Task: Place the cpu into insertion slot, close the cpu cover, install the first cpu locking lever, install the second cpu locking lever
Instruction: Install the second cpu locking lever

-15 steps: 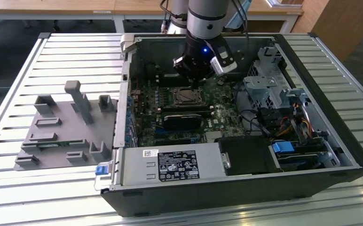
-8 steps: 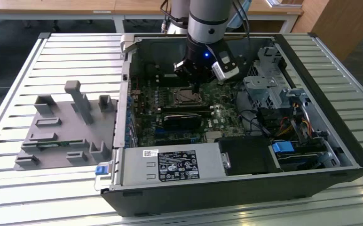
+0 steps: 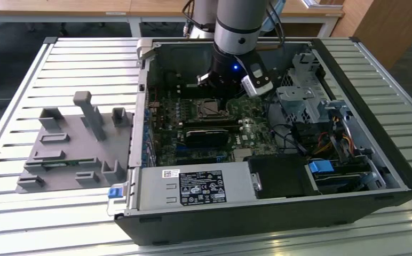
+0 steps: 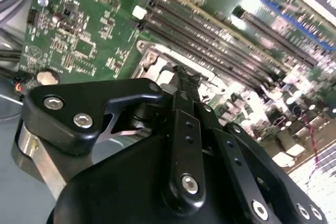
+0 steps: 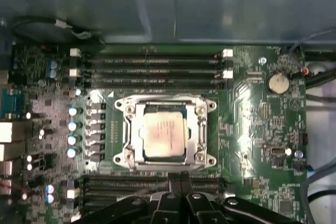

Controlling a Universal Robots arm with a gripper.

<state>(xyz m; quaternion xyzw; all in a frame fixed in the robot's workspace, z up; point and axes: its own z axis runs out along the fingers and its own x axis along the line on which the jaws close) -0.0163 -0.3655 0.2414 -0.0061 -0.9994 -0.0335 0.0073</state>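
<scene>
While the black two-finger gripper (image 5: 178, 178) hangs above the green motherboard (image 5: 252, 124) with its fingertips pressed together and holding nothing, the small square pale silver-beige cpu (image 5: 164, 136) sits in the black square insertion slot (image 5: 138, 141). Thin silvery metal cpu cover (image 5: 197, 136) lies closed over it. From the cpu, the gripper is at 6 o'clock in the first wrist view.

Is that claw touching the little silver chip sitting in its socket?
Apart. In the first wrist view, the claw has its tips over the memory slots, with the silvery metal socket frame between them and the cpu seated in the insertion slot.
</scene>
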